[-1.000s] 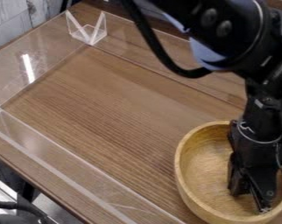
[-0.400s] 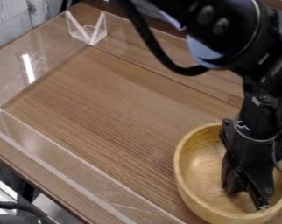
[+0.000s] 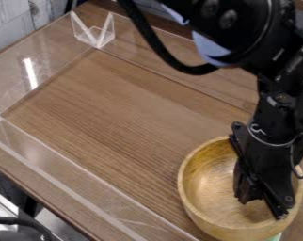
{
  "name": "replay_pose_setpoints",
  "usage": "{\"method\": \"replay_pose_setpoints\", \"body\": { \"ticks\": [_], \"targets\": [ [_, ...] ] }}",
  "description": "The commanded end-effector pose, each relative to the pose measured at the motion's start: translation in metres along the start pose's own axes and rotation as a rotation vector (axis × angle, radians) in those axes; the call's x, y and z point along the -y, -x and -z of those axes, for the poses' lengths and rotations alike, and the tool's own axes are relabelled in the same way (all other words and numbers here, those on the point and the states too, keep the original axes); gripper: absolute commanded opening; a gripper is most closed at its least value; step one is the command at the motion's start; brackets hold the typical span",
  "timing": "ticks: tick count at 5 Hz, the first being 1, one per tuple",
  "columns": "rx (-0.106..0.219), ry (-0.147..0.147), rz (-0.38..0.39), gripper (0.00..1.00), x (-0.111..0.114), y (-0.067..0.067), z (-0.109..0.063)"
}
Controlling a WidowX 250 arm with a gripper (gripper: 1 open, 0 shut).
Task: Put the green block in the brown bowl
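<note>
A large round brown bowl (image 3: 212,196) of light wood sits at the near right corner of the wooden table (image 3: 117,113). Its rim is thick and pale, catching the light along the left edge, and the grain shows as fine curved lines down the inner wall. The hollow is deep, and its floor is darker where the arm's shadow falls. The right side of the bowl runs out of view or is hidden behind the arm.

The black robot arm (image 3: 248,47) comes down from the top right, and its gripper (image 3: 268,200) points straight down into the bowl, with its tip close to the floor on the right side of the hollow. The jaws are clenched, drawn fully together. Whether they pinch anything cannot be told, since the dark fingers hide whatever lies between them.

The green block can barely be made out in this view; only a small mint-coloured patch shows at the bottom edge, just below the bowl's near rim.

A clear plastic wall (image 3: 41,66) runs round the table's left and far sides, with bright glints on its edges. A small clear V-shaped stand (image 3: 92,32) rests at the far corner, well apart from the bowl. The tabletop between them is brown wood with straight grain.
</note>
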State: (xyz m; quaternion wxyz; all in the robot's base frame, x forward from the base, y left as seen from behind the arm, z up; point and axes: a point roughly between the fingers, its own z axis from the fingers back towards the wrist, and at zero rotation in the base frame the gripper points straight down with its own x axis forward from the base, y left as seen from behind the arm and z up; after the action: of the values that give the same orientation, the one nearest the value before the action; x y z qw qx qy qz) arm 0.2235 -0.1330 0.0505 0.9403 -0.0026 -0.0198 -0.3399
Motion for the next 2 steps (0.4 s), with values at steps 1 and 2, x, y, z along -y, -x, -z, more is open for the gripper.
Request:
{"method": "replay_pose_setpoints", "body": {
  "ticks": [1,2],
  "targets": [
    [0.032,-0.002,-0.026,0.00,-0.0017,-0.0047,-0.0115],
    [0.013,0.009,-0.044,0.00,-0.0003,-0.0040,-0.0105]
  ]
}}
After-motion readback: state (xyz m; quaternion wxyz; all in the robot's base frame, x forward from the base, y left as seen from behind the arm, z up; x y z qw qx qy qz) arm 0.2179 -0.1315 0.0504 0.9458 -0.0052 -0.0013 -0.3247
